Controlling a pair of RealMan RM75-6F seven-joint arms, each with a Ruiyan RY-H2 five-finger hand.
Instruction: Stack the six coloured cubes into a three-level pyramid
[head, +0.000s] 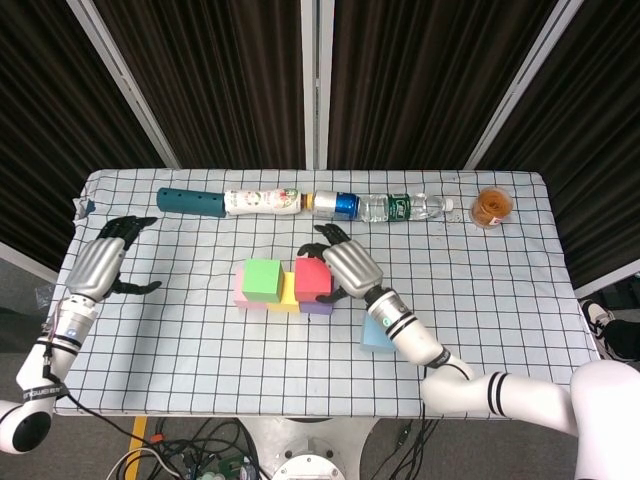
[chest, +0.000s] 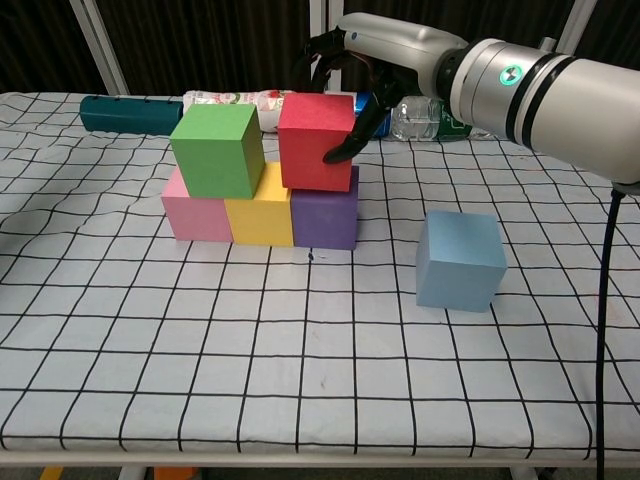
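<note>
Five of the six cubes stand in the stack near the middle of the checked tablecloth-covered table (chest: 120, 400): a pink cube (chest: 196, 215), a yellow cube (chest: 258, 214) and a purple cube (chest: 325, 217) form the bottom row, touching side by side, with a green cube (chest: 217, 149) and a red cube (chest: 314, 141) on the second level. The red cube sits slightly askew and appears tilted, its lower right edge raised off the purple cube.

The right hand (chest: 352, 62) grasps the red cube, fingers over its far side and the thumb pressed on its near face. The left hand (head: 100, 265) hovers near the table's left edge, fingers apart, holding nothing.

The remaining light blue cube (chest: 459, 259) lies alone on the cloth, toward the near edge and to the right of the stack, apart from it. It is just beside the right forearm and well apart from the left hand. Judgement: the right hand is the nearer one for fetching it once the red cube is squared; the top slot lies over the green-red seam.
</note>
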